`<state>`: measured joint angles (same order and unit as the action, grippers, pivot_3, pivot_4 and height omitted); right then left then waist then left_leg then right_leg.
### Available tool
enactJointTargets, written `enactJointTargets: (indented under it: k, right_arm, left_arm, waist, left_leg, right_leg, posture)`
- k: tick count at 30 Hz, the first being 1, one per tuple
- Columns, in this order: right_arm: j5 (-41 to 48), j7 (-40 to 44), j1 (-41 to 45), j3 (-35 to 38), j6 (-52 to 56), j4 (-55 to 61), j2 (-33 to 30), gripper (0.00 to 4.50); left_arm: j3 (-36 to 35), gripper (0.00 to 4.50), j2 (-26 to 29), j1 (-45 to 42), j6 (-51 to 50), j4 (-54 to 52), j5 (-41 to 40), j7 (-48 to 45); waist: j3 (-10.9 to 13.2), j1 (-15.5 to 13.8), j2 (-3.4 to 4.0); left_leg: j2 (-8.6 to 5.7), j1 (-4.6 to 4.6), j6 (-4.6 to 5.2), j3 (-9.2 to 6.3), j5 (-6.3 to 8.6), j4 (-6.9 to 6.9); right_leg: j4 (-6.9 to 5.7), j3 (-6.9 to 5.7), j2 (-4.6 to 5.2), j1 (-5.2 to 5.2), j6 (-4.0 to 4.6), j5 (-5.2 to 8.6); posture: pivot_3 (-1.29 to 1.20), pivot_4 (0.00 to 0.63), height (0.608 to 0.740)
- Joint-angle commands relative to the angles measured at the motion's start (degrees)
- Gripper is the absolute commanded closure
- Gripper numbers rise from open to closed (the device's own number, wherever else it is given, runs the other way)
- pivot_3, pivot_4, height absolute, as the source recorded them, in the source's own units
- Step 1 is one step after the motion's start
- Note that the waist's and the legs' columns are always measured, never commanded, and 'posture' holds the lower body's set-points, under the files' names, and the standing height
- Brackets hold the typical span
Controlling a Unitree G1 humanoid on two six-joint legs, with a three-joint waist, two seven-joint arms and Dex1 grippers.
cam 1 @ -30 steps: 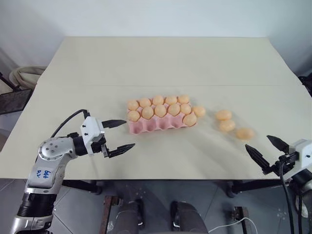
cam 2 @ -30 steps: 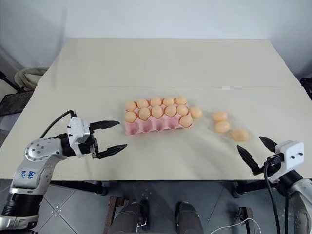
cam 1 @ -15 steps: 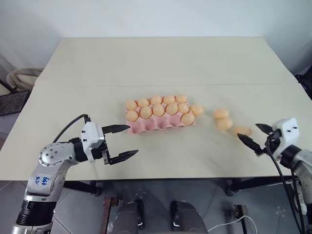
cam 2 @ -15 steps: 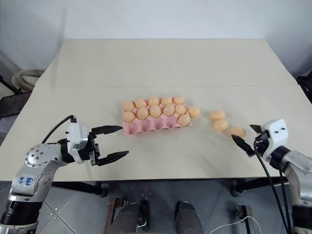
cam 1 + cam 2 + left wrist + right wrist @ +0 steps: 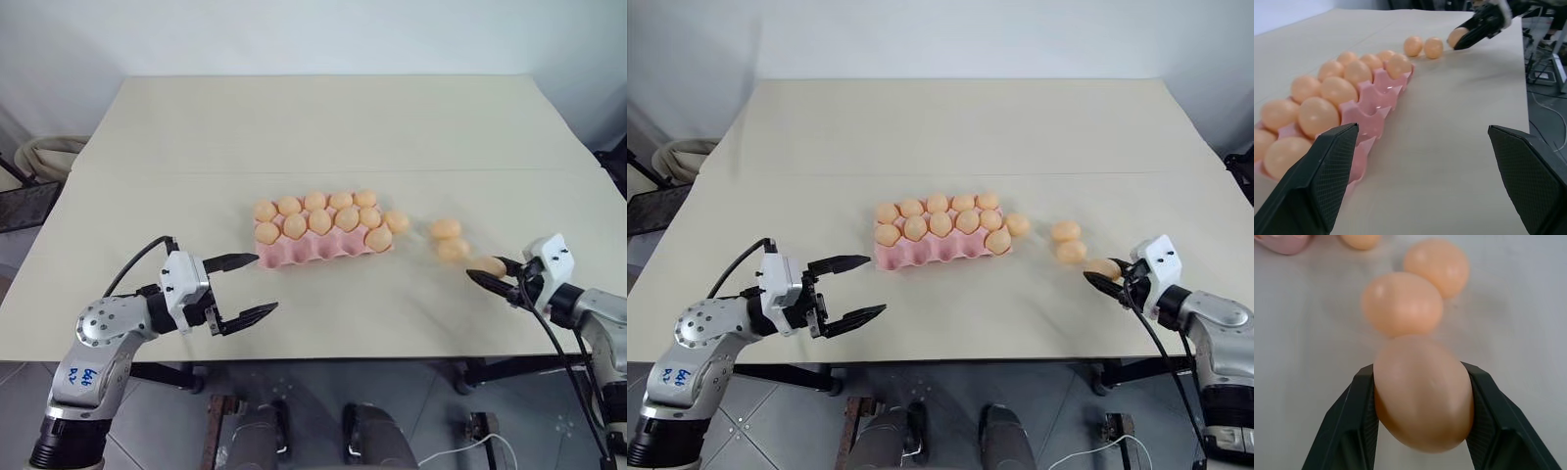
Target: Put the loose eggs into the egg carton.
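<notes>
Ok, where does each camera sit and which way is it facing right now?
Head pair: on the head, facing forward and down over the table, egg carton and both arms.
Left wrist: on the left arm, facing along the open left pincer past the carton to the loose eggs.
Right wrist: on the right arm, facing along the right pincer, its fingers against the nearest egg.
Shared: both wrist views show that egg and its two neighbours.

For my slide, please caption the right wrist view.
Right gripper closed around one loose egg on the table.
</notes>
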<state>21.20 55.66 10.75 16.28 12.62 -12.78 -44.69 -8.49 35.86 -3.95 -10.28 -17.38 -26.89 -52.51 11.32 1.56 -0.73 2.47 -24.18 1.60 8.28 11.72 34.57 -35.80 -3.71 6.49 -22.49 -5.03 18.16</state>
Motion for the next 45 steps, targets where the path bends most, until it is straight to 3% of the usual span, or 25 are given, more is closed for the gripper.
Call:
enactJointTargets:
  k: [1, 3, 7, 12, 15, 22, 23, 29, 33, 36, 45]
  right_arm:
    - [7.3, 3.7, -1.6, 2.4, 5.8, 12.6, -2.5, 2.63]
    - [10.8, 3.7, -0.8, 0.4, 11.2, 20.0, -2.7, 2.63]
    - [12.5, -5.0, 9.9, -7.2, 19.2, 25.9, 4.7, 2.63]
    - [6.1, -8.4, 21.7, -19.4, 20.3, 20.8, 13.6, 2.63]
    - [1.0, -8.6, 25.5, -24.0, 16.8, 14.2, 16.8, 2.63]
    - [-4.9, -9.1, 29.9, -26.8, 13.4, 4.7, 20.4, 2.63]
    - [-5.3, -9.1, 29.9, -26.7, 13.5, 4.4, 20.4, 1.92]
    - [-2.6, -7.0, 27.3, -23.5, 15.9, 10.8, 18.4, 0.02]
    - [1.9, -4.1, 20.2, -18.2, 16.2, 21.0, 13.9, 0.02]
    - [4.5, -5.3, 11.2, -9.9, 14.9, 25.9, 10.9, 0.02]
    - [3.6, -9.8, -9.6, 9.5, 4.6, 27.0, 9.4, 0.02]
  left_arm:
    - [-3.3, 0.0, -0.5, 0.9, 0.7, -1.1, -1.3, 1.9]
    - [-5.0, 0.0, -0.5, 1.9, 0.4, -0.8, -1.5, 3.0]
    - [-6.4, 0.0, -0.6, 4.4, -0.5, -1.0, -1.7, 4.0]
    - [-6.0, 0.0, -1.0, 5.0, -1.8, -2.0, -1.8, 5.2]
    - [-5.8, 0.0, -1.1, 4.8, -2.0, -2.8, -1.7, 5.8]
    - [-6.2, 0.0, -1.1, 5.7, -3.1, -6.0, -2.3, 7.6]
    - [-6.2, 0.0, -1.1, 5.8, -3.2, -6.3, -2.3, 7.7]
    - [-5.7, 0.0, -0.9, 5.1, -4.2, -6.9, -2.7, 7.8]
    - [-3.8, 0.0, -0.9, 2.2, -5.0, -5.6, -3.1, 6.6]
    - [-1.7, 0.0, -1.3, -1.1, -5.2, -3.0, -2.8, 5.2]
    - [2.7, 0.0, -1.8, -8.7, -4.7, 5.1, -1.6, 1.1]
  waist:
    - [0.0, 0.1, 0.0]
    - [0.0, 0.4, 0.0]
    - [0.0, 1.6, -0.01]
    - [0.0, 1.4, -0.01]
    - [0.0, 1.0, -0.03]
    - [0.0, 0.7, -0.06]
    - [0.0, 0.7, -0.06]
    - [0.0, 0.9, -0.06]
    - [0.0, -0.1, -0.06]
    - [-0.1, -0.8, -0.11]
    - [-0.1, -1.4, -0.12]
  left_leg:
    - [0.01, 0.0, 0.0, 0.0, 0.0, 0.0]
    - [0.05, 0.01, 0.0, 0.03, 0.01, 0.0]
    - [0.27, 0.05, -0.11, 0.06, 0.0, 0.01]
    - [0.3, -0.09, -0.19, 0.07, -0.03, -0.18]
    - [0.19, -0.22, -0.18, 0.12, -0.01, -0.33]
    - [0.26, -1.09, -0.02, 0.35, -0.22, 0.07]
    - [0.26, -1.09, 0.02, 0.37, -0.2, 0.17]
    - [0.33, -1.04, 0.02, 0.39, 0.02, 0.44]
    - [0.37, -1.05, -0.02, 0.39, -0.02, 0.44]
    - [0.36, -1.11, -0.03, 0.38, -0.02, 0.35]
    - [0.4, -1.04, 0.06, 0.67, 0.01, 0.34]
  right_leg:
    - [0.0, 0.0, 0.0, 0.0, 0.0, 0.0]
    - [-0.03, 0.05, -0.01, -0.02, 0.01, -0.01]
    - [-0.03, 0.1, -0.15, -0.07, 0.18, -0.07]
    - [0.13, 0.1, -0.14, -0.26, 0.71, 0.1]
    - [0.22, 0.04, -0.03, -0.38, 0.34, -0.11]
    - [-0.09, -0.41, -0.03, -1.19, 0.28, -0.13]
    - [-0.09, -0.52, -0.03, -1.18, 0.27, -0.12]
    - [-0.15, -0.74, -0.03, -1.1, 0.12, -0.48]
    - [-0.07, -0.56, -0.01, -1.1, 0.15, -0.6]
    - [0.14, -0.49, 0.05, -1.06, 0.17, -0.59]
    - [0.19, -0.77, -0.1, -1.09, 0.13, -0.6]
  posture:
    - [0.0, 0.15, 0.74]
    - [0.0, 0.15, 0.74]
    - [0.0, 0.15, 0.74]
    - [0.0, 0.15, 0.74]
    - [0.0, 0.15, 0.74]
    - [0.0, 0.15, 0.74]
    - [0.0, 0.15, 0.74]
    - [0.0, 0.15, 0.74]
    - [0.0, 0.15, 0.74]
    - [0.0, 0.15, 0.74]
    - [0.0, 0.15, 0.74]
